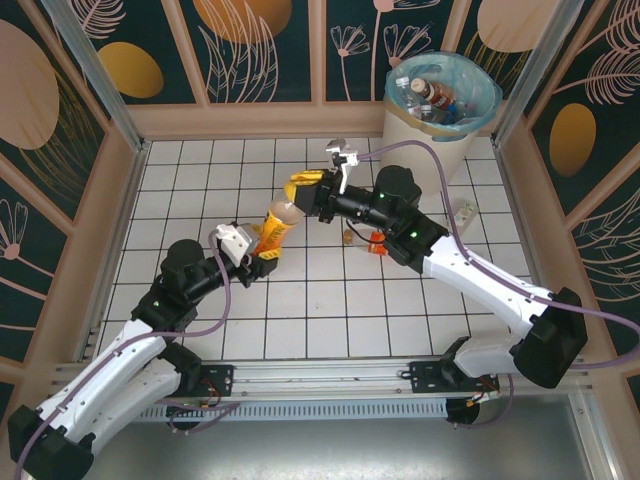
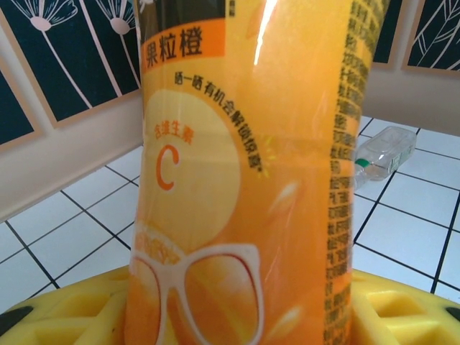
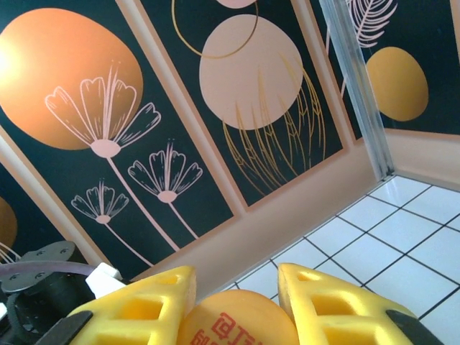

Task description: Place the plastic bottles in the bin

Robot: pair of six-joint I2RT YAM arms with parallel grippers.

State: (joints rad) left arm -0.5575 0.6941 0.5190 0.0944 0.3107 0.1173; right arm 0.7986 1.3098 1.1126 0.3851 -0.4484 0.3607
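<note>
One orange-labelled plastic bottle (image 1: 278,226) held over tiled tabletop (image 1: 300,320), left fingers (image 2: 72,316) clamped on its near end, right fingers (image 3: 144,309) clamped on its far end, bin (image 1: 415,140) in far right corner.
</note>
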